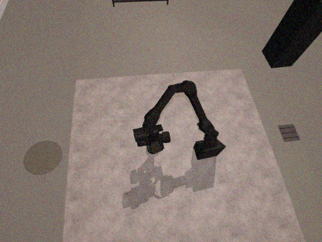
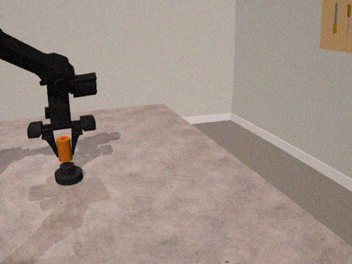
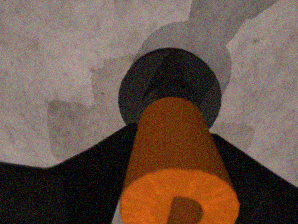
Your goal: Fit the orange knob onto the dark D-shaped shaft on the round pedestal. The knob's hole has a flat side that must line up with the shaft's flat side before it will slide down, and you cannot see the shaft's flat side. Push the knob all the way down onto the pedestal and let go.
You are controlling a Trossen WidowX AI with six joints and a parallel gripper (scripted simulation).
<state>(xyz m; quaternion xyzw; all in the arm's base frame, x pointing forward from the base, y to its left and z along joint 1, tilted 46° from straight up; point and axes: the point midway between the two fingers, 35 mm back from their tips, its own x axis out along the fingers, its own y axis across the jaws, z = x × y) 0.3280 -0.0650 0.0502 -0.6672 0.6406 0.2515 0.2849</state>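
Note:
My gripper [image 2: 65, 155] [image 3: 172, 135] is shut on the orange knob [image 2: 64, 149] [image 3: 172, 145], with one finger on each side of it. The knob is a cylinder, held about upright; its top opening with a flat side shows in the wrist view. The dark round pedestal [image 2: 68, 176] [image 3: 132, 95] stands on the table directly below. The knob's lower end is at the top of the dark shaft [image 2: 67, 166]; whether they touch is hard to tell. In the wrist view the knob hides part of the pedestal. In the top view the knob is hidden by the arm.
The pale mottled table [image 1: 244, 194] [image 2: 205, 205] carries the arm's base [image 1: 208, 148], to the right of the gripper in the top view. Arm shadows fall around the pedestal. A large dark block [image 1: 291, 41] is beyond the table's far right corner.

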